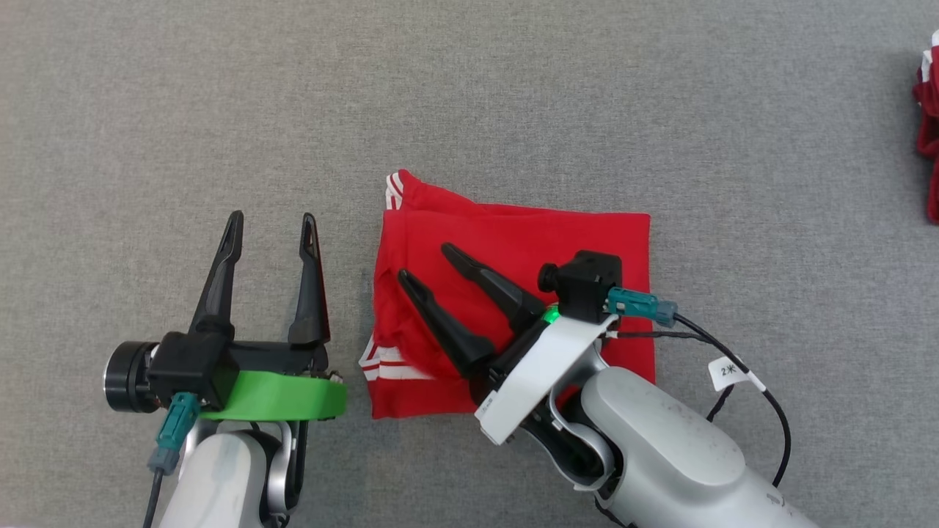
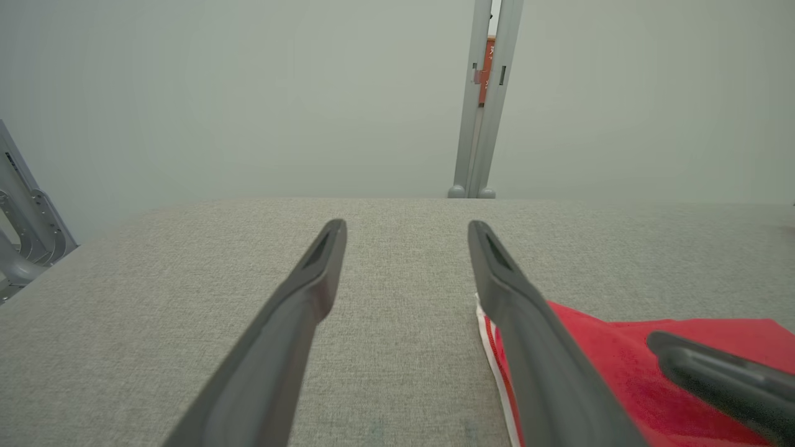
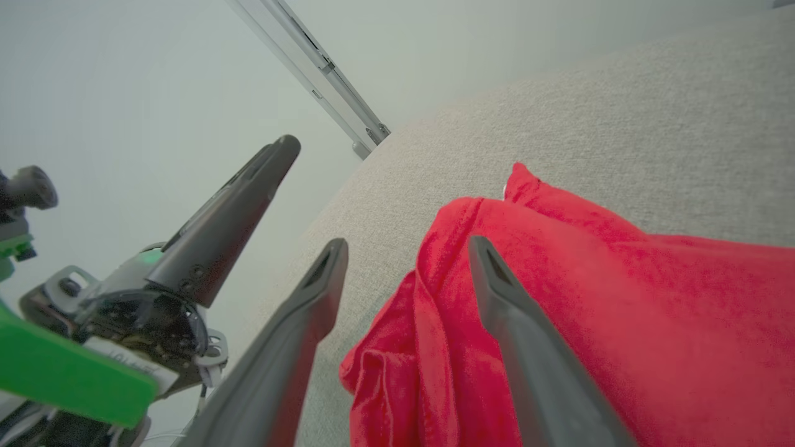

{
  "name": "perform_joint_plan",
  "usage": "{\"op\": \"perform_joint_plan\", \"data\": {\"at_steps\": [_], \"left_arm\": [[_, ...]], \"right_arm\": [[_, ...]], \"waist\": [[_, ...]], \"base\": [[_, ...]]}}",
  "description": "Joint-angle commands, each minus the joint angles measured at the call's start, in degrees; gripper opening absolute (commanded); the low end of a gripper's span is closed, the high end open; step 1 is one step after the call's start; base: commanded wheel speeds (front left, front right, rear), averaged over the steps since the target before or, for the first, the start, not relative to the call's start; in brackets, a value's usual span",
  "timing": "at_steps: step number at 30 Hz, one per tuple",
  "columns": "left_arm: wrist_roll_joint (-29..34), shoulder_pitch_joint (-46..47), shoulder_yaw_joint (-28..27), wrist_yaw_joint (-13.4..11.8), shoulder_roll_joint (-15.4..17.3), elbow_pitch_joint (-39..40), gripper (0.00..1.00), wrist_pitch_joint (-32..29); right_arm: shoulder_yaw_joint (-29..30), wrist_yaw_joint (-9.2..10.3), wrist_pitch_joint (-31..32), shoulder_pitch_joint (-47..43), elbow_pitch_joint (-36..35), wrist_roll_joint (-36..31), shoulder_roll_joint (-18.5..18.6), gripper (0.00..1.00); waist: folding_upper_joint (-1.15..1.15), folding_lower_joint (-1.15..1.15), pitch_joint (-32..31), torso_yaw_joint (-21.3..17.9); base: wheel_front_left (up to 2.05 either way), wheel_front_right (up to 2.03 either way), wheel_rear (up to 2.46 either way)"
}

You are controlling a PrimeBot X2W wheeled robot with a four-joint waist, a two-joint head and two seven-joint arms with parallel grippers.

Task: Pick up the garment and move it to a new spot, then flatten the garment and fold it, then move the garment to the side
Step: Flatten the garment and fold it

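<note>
Grey desk (image 1: 513, 88) carries the folded red garment (image 1: 513, 242) near its middle, right under the empty, spread right pincer (image 1: 424, 262), so that arm is nearer; the left pincer (image 1: 272, 215), also spread, hovers beside the garment's left edge.

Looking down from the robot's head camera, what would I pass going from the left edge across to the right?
left hand → red garment → white cable tag → red cloth at the right edge
</note>
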State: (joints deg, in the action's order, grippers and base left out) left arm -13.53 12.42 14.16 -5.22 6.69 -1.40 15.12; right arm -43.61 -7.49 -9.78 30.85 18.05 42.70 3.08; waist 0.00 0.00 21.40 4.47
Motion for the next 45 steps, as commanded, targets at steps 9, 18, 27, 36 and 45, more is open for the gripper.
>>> {"op": "perform_joint_plan", "data": {"at_steps": [9,18,27,36,45], "left_arm": [[1.1,-0.1,-1.4,-0.1,0.5,-0.4,1.0,0.0],[0.9,-2.2,-3.3,-0.8,2.3,-0.6,1.0,0.0],[-0.3,-6.2,-4.4,-1.7,3.4,-1.7,1.0,-0.3],[-1.3,-12.3,-4.2,-2.3,3.9,-2.1,1.0,-0.9],[-2.1,-16.4,-4.0,-3.1,4.2,-1.6,1.0,-2.3]], "right_arm": [[8.8,0.02,-5.4,-0.5,-6.1,-8.4,5.4,1.0],[29.1,0.02,-5.4,-12.5,-12.3,-16.5,10.3,1.0],[37.2,0.02,-4.1,-22.0,-15.0,-21.0,10.7,1.0],[39.0,0.02,-0.5,-28.8,-18.7,-23.4,9.3,1.0],[39.9,0.02,2.6,-33.6,-21.8,-24.5,8.5,1.0]], "waist": [[0.0,0.0,-1.3,-2.7],[0.0,0.0,-3.4,-6.2],[0.0,0.0,-7.9,-8.0],[0.0,0.0,-13.7,-8.9],[0.0,0.0,-17.6,-9.4]], "base": [[0.0,0.0,0.0],[0.0,0.0,0.0],[0.0,0.0,0.0],[0.0,0.0,0.0],[0.0,0.0,0.0]]}}
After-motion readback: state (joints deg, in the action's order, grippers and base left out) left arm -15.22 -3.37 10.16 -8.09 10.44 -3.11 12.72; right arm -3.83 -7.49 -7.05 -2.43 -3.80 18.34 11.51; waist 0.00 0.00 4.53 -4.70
